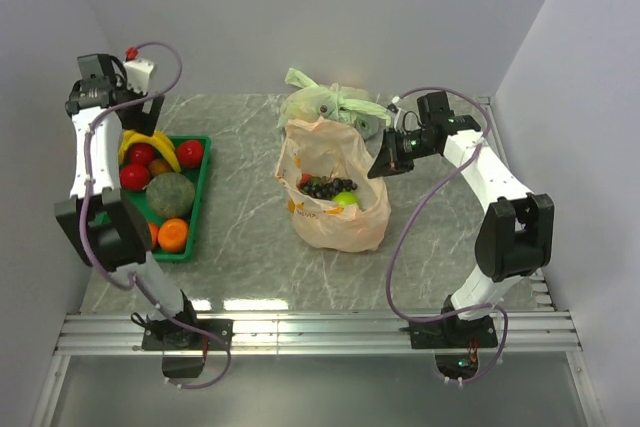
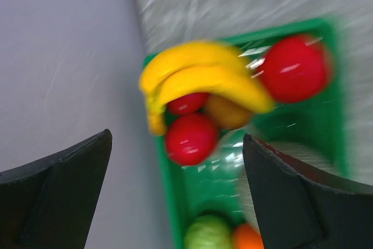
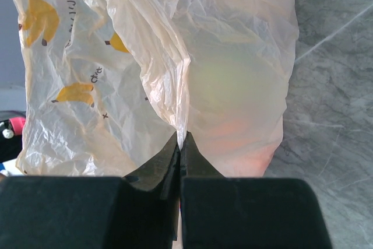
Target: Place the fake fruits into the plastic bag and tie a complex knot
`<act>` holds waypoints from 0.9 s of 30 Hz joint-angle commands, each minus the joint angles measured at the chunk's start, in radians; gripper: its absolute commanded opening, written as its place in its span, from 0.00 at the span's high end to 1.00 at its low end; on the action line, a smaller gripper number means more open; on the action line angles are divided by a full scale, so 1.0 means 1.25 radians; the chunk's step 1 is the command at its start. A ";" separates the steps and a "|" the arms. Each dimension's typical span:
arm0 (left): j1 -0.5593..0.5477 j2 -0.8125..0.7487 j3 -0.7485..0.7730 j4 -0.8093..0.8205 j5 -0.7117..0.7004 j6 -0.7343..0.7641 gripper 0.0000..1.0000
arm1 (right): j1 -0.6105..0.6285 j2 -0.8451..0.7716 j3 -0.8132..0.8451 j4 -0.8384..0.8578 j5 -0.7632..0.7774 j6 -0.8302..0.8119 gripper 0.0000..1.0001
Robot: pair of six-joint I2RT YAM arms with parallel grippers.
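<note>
The peach-orange plastic bag (image 1: 335,187) with banana prints stands open mid-table, holding dark grapes (image 1: 328,187) and a green fruit (image 1: 346,199). My right gripper (image 1: 385,163) is shut on the bag's right rim, pinching a fold of film (image 3: 182,135). A green tray (image 1: 203,179) at the left holds a banana (image 1: 152,145), red fruits (image 1: 189,153) and oranges (image 1: 173,235). My left gripper (image 1: 140,107) is open and empty, high over the tray's far end; its view shows the banana (image 2: 201,77) and red fruits (image 2: 191,138) below. No knot shows on the peach bag.
A large dark green melon-like ball (image 1: 171,194) lies in the tray. A pale green knotted bag (image 1: 325,102) sits behind the peach bag. The left wall is close to the tray. Aluminium rails run along the near table edge.
</note>
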 commanded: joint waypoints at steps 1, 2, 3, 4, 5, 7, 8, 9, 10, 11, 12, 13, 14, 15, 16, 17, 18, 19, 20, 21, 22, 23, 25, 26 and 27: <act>0.054 0.069 0.050 0.006 -0.114 0.131 0.01 | -0.003 0.012 0.057 -0.022 0.002 -0.017 1.00; 0.062 0.086 0.053 0.010 -0.122 0.146 0.01 | -0.003 0.013 0.059 -0.024 0.004 -0.018 1.00; 0.067 0.102 0.056 0.011 -0.133 0.160 0.01 | -0.003 0.013 0.063 -0.027 0.007 -0.020 1.00; 0.073 0.129 0.056 0.021 -0.139 0.174 0.01 | -0.003 0.014 0.063 -0.029 0.009 -0.022 1.00; 0.080 0.141 0.055 0.030 -0.141 0.180 0.01 | -0.003 0.014 0.064 -0.031 0.009 -0.022 1.00; 0.084 0.167 0.040 0.060 -0.139 0.194 0.01 | -0.003 0.022 0.065 -0.036 0.008 -0.022 1.00; 0.086 0.174 0.033 0.077 -0.139 0.203 0.01 | -0.003 0.024 0.067 -0.039 0.007 -0.023 1.00; 0.086 0.180 0.027 0.091 -0.135 0.212 0.01 | -0.003 0.026 0.068 -0.040 0.005 -0.022 1.00; 0.085 0.185 0.013 0.104 -0.132 0.231 0.01 | -0.003 0.029 0.068 -0.039 0.005 -0.017 1.00; 0.086 0.199 0.013 0.129 -0.130 0.237 0.01 | -0.003 0.030 0.068 -0.038 0.005 -0.015 1.00; 0.085 0.209 0.017 0.133 -0.126 0.242 0.01 | -0.003 0.031 0.070 -0.038 0.007 -0.012 1.00; 0.086 0.231 0.035 0.135 -0.126 0.244 0.01 | -0.003 0.033 0.070 -0.039 0.009 -0.012 1.00; 0.086 0.244 0.050 0.125 -0.119 0.244 0.01 | -0.003 0.034 0.074 -0.040 0.014 -0.014 1.00; 0.086 0.255 0.064 0.113 -0.108 0.246 0.01 | -0.003 0.035 0.079 -0.044 0.014 -0.012 1.00; 0.087 0.263 0.085 0.111 -0.102 0.247 0.01 | -0.003 0.038 0.080 -0.045 0.016 -0.014 1.00; 0.085 0.277 0.089 0.112 -0.093 0.247 0.01 | -0.005 0.038 0.082 -0.045 0.016 -0.014 1.00; 0.086 0.283 0.094 0.107 -0.083 0.249 0.01 | -0.002 0.042 0.085 -0.046 0.018 -0.012 1.00; 0.086 0.287 0.098 0.107 -0.078 0.250 0.01 | -0.003 0.042 0.085 -0.046 0.018 -0.014 1.00; 0.083 0.294 0.099 0.109 -0.078 0.251 0.01 | -0.003 0.045 0.087 -0.047 0.018 -0.012 1.00; 0.082 0.300 0.100 0.106 -0.066 0.253 0.01 | -0.005 0.046 0.087 -0.046 0.018 -0.012 1.00; 0.081 0.301 0.099 0.109 -0.061 0.254 0.01 | -0.003 0.047 0.087 -0.045 0.020 -0.011 1.00; 0.080 0.307 0.095 0.117 -0.059 0.253 0.01 | -0.003 0.047 0.086 -0.045 0.021 -0.012 1.00; 0.078 0.318 0.094 0.125 -0.050 0.251 0.01 | -0.003 0.049 0.085 -0.045 0.021 -0.011 1.00; 0.077 0.323 0.098 0.125 -0.034 0.247 0.01 | -0.003 0.049 0.084 -0.044 0.023 -0.012 1.00; 0.076 0.331 0.102 0.122 -0.027 0.243 0.02 | -0.002 0.049 0.084 -0.045 0.025 -0.012 1.00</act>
